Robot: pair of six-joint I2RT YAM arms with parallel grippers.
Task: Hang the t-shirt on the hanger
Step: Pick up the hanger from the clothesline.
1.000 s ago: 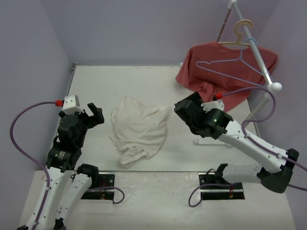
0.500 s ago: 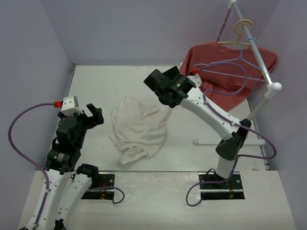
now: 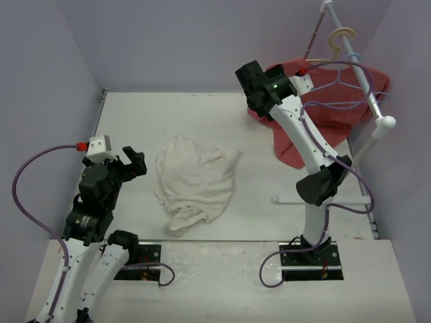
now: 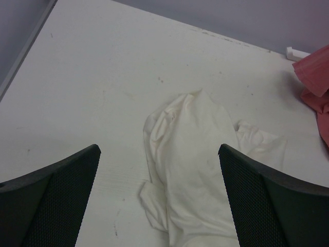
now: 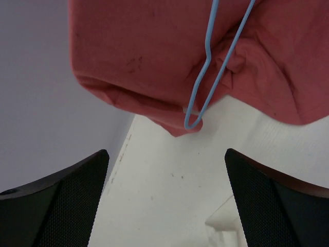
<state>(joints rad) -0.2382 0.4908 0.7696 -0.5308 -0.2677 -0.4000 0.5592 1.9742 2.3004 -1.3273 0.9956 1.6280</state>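
- Two t-shirts are in view: the cream t-shirt point(image 3: 195, 182) lies crumpled on the worktop point(image 3: 168, 114) between the arms, and a red t-shirt point(image 3: 337, 118) hangs at the far right.
- There are two hangers: the light-blue wire hanger point(image 5: 206, 54) hangs against the red t-shirt, and a beige hanger point(image 3: 340, 38) hooks above it.
- The left hand point(image 3: 133, 161) is held high to the left of the cream t-shirt, spread wide and empty.
- The right hand point(image 5: 165, 152) is near the wire hanger's corner, spread wide and gripping nothing.
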